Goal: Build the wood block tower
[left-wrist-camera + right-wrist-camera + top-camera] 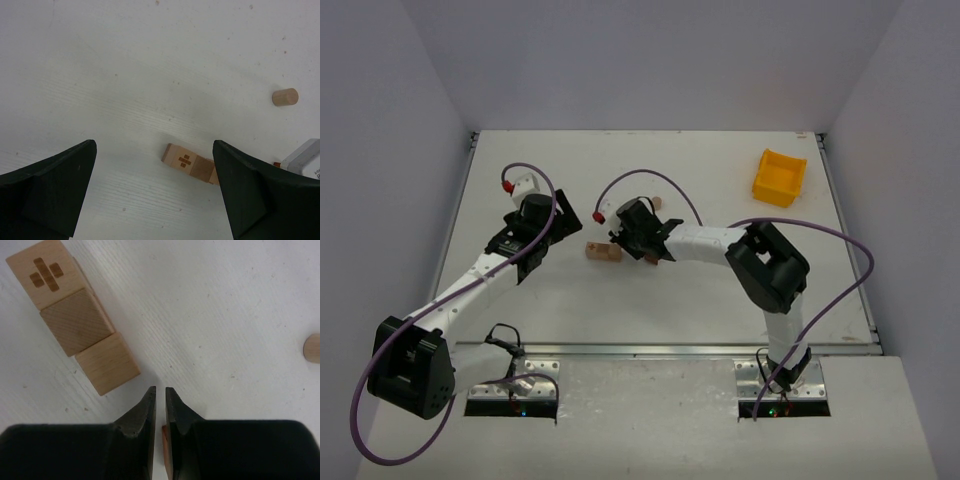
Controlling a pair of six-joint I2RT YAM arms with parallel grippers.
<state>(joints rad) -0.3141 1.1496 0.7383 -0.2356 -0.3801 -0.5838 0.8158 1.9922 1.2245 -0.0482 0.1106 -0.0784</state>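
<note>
Three pale wooden blocks (603,251) lie flat in a row on the white table; the end one carries a burnt cross mark (46,274). My right gripper (160,389) is shut, its tips just right of the row's unmarked end (107,362) without touching it. A thin reddish-brown sliver (164,450) shows low in the slit between its fingers; whether it is gripped I cannot tell. My left gripper (154,145) stands wide open with nothing between its fingers, left of the row (192,165). A small wooden cylinder (657,203) lies behind the right gripper (628,248).
A yellow plastic bin (778,178) sits at the far right of the table. The white casing of the right wrist (305,160) shows beside the left gripper's right finger. White walls close in the table on three sides.
</note>
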